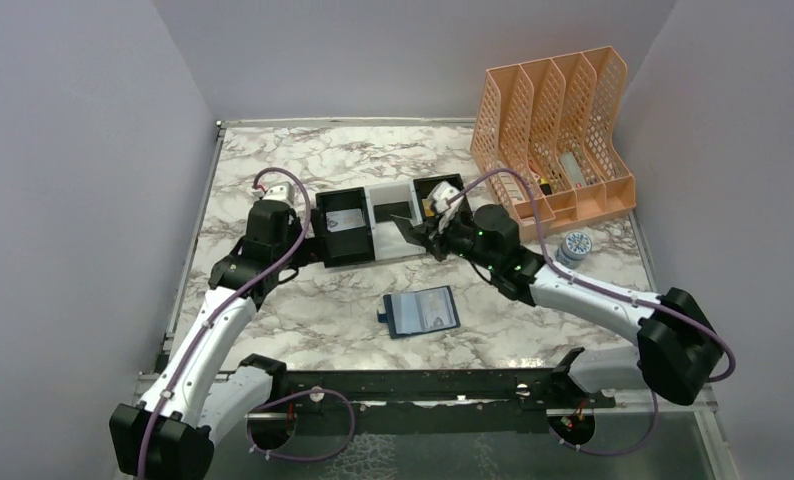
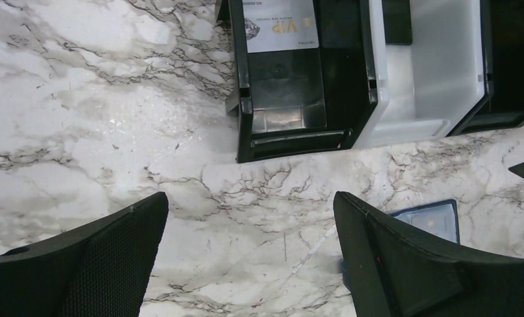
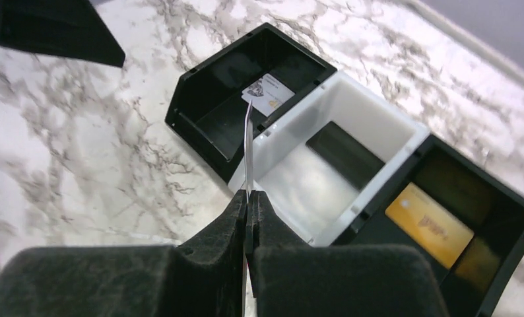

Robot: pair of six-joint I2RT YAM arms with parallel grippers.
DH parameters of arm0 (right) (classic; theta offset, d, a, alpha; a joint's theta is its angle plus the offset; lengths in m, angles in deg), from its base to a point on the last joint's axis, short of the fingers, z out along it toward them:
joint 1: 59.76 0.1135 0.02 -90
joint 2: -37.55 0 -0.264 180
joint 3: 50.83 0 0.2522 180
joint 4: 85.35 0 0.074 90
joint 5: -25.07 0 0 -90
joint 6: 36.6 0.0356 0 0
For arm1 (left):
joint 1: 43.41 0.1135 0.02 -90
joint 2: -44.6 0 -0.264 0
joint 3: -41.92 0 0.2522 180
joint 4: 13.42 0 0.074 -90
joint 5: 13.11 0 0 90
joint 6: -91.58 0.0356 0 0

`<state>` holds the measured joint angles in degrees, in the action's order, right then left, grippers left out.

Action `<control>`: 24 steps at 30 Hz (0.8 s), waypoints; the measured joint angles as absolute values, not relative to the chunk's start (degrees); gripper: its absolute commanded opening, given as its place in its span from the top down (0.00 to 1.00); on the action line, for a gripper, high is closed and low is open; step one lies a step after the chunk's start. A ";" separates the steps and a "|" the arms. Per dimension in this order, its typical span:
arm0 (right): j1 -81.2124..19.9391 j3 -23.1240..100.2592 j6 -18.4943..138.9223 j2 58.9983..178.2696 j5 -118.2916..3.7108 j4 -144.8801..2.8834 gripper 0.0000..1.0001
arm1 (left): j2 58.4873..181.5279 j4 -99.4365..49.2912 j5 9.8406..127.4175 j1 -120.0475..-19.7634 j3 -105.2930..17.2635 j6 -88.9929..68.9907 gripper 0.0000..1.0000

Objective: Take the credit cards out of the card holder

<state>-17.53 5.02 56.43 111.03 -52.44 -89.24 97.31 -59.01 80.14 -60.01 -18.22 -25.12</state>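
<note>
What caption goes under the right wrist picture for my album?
Right gripper pinching a thin card edge-on over the tray, gold card in its end compartment.

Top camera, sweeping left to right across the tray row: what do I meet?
Left tool, open → silver-grey card in the tray → right tool, pinching a card → peach file rack.

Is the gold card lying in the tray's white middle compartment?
No, the gold card lies in a black end compartment, next to the white compartment.
</note>
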 measured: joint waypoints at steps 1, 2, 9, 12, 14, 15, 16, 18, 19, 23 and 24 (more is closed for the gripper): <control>-16.28 5.35 52.75 112.10 -53.66 -89.99 0.99 | 97.05 -59.23 80.16 -59.61 -17.91 -24.88 0.01; -15.32 5.81 49.13 113.30 -54.74 -90.55 0.99 | 96.30 -59.36 80.46 -59.50 -17.52 -24.73 0.01; -13.74 15.51 30.53 127.83 -60.46 -90.86 0.99 | 84.35 -59.60 82.96 -59.50 -15.07 -24.81 0.01; -13.74 18.79 25.21 132.73 -63.35 -90.97 0.99 | 83.47 -59.47 83.44 -59.50 -15.00 -24.84 0.01; -13.81 20.30 21.76 135.37 -65.10 -90.77 0.99 | 84.24 -59.47 83.55 -59.50 -15.00 -24.79 0.01; -13.81 21.28 20.34 136.71 -65.82 -90.49 0.99 | 84.65 -59.47 83.57 -59.50 -15.00 -24.77 0.01; -13.81 22.15 19.31 137.84 -66.43 -90.20 0.99 | 85.14 -59.47 83.55 -59.50 -15.00 -24.75 0.01; -13.81 24.47 16.47 140.44 -67.48 -89.61 0.99 | 86.05 -59.47 83.55 -59.48 -14.89 -24.62 0.01; -13.83 25.26 15.29 141.52 -67.76 -89.53 0.99 | 86.23 -59.47 83.52 -59.48 -14.78 -24.60 0.01; -13.83 28.06 11.55 145.45 -69.10 -88.65 0.99 | 86.27 -59.51 83.52 -59.48 -14.74 -24.53 0.01; -13.83 28.84 10.79 146.43 -69.40 -88.17 0.99 | 86.27 -59.49 83.52 -59.48 -14.74 -24.53 0.01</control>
